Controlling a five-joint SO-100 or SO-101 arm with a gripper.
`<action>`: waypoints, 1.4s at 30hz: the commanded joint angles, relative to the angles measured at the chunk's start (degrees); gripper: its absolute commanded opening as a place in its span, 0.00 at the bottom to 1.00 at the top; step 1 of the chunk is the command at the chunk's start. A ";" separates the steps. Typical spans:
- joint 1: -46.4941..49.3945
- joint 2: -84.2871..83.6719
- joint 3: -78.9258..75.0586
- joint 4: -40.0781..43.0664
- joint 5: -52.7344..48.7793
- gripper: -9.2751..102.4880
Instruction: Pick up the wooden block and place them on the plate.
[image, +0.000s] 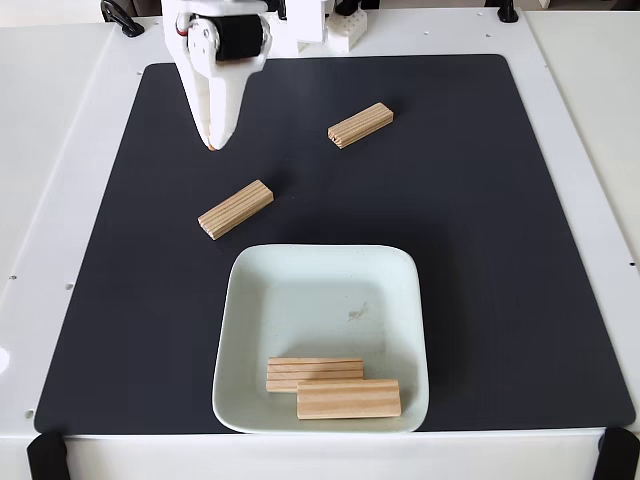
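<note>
Two wooden blocks lie on the black mat: one (236, 209) left of centre, tilted, and another (361, 125) farther back toward the right. Two more wooden blocks (314, 373) (348, 398) rest side by side inside the pale plate (300, 280) at the front, one partly over the other. My white gripper (214, 143) hangs at the back left, its fingers pointing down together into a narrow tip, above and behind the left block with nothing between them.
The black mat (500, 250) covers most of the white table. The arm's base and white mounts stand along the back edge. Black clamps sit at the front corners (47, 455) (620, 452).
</note>
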 joint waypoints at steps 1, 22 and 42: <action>1.05 -1.41 -0.18 -0.53 -0.62 0.08; 1.05 -9.40 -0.44 -1.76 3.25 0.42; 0.00 -16.44 0.18 -9.05 3.34 0.42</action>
